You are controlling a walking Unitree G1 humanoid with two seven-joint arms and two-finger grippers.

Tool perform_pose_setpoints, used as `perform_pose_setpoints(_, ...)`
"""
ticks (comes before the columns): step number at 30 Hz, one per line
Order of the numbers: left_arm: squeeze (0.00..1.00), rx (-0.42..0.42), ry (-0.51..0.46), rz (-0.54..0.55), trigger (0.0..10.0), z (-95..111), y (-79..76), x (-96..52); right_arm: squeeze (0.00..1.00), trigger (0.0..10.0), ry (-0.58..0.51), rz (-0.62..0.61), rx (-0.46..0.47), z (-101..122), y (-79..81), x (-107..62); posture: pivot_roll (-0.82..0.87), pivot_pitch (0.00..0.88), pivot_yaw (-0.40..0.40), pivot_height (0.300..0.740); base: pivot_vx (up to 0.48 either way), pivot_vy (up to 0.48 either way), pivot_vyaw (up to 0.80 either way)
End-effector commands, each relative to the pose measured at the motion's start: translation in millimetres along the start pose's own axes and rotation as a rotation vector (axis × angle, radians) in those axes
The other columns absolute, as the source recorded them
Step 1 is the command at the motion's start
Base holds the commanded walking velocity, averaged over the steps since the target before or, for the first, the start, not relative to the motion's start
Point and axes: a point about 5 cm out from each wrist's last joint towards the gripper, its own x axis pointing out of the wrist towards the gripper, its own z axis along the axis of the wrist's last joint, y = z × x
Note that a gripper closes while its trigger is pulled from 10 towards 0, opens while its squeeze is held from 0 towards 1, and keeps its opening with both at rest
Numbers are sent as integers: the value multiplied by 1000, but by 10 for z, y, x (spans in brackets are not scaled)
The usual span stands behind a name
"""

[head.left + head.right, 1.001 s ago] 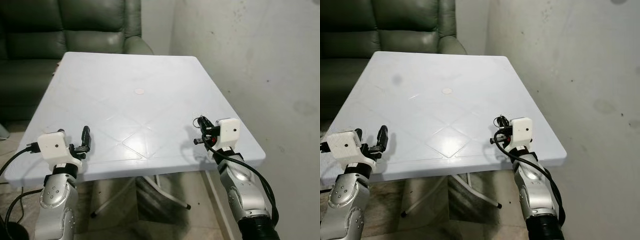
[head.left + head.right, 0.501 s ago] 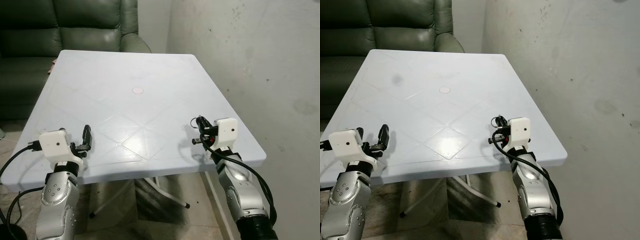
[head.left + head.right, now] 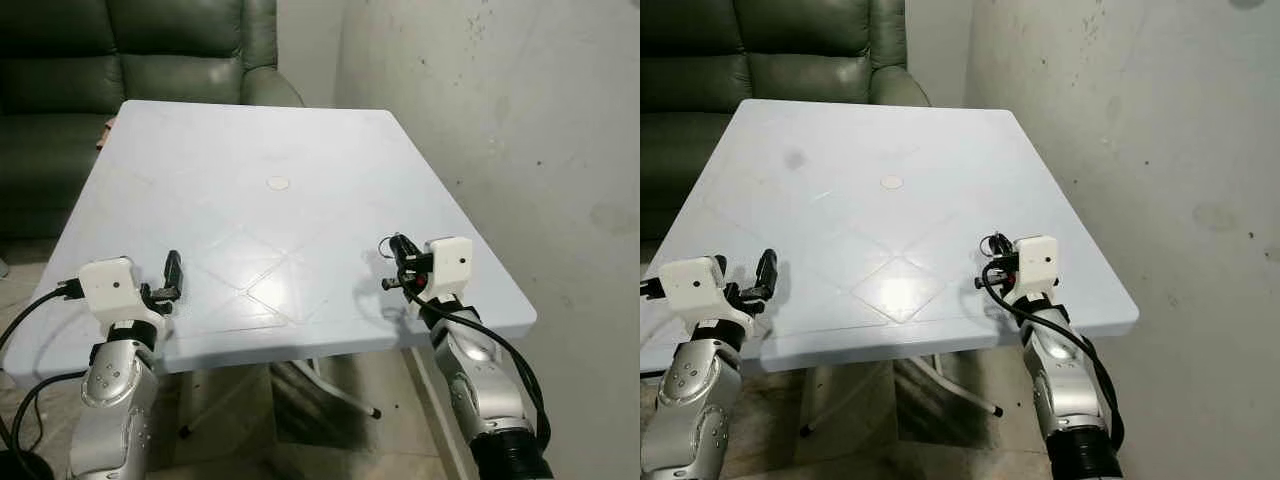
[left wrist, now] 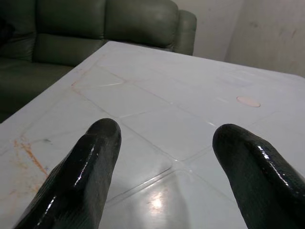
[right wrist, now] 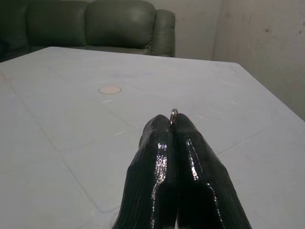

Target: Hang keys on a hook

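My right gripper (image 3: 397, 252) hovers just above the front right part of the white table (image 3: 250, 130), shut on a small metal key ring (image 5: 173, 114). The top of the ring pokes out between the two black fingertips (image 5: 188, 131). In the head views the ring shows as a small thin loop at the gripper's tip. My left gripper (image 3: 172, 273) is held over the front left edge of the table. It is open, its fingers (image 4: 97, 143) wide apart with nothing between them.
A small round pinkish mark (image 3: 277, 183) lies near the table's middle. A dark green leather sofa (image 3: 120, 50) stands behind the table. A stained grey wall (image 3: 520, 120) runs along the right, close to the table's right edge. The table's metal legs (image 3: 330, 385) stand on the floor below.
The whole picture has shifted slightly, so the camera moved. Both arms hold the same pose, and the right gripper stays shut on the key ring.
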Motion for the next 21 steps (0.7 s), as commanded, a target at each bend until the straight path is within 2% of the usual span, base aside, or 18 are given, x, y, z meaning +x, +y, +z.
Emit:
perform_pose_setpoints(1, 0, 7, 18, 7, 10000, -23, 13, 3, 0, 10000, -16, 3, -6, 46, -1, 22, -37, 0, -39, 740, 0, 0, -763)
perform_pose_setpoints(8, 0, 17, 17, 7, 10000, -19, 3, 3, 0, 10000, -12, -1, -12, 41, -17, 13, -40, 0, -41, 740, 0, 0, -725)
perform_pose_setpoints(15, 0, -17, 19, 5, 10000, -16, -17, 4, 0, 10000, -10, -4, -14, 44, -27, 15, -42, 0, -44, 740, 0, 0, -615)
perform_pose_setpoints(21, 0, -21, 23, 11, 10000, -24, -13, 4, 0, 10000, -9, -4, -15, 46, -33, 11, -43, 0, -48, 740, 0, 281, -679)
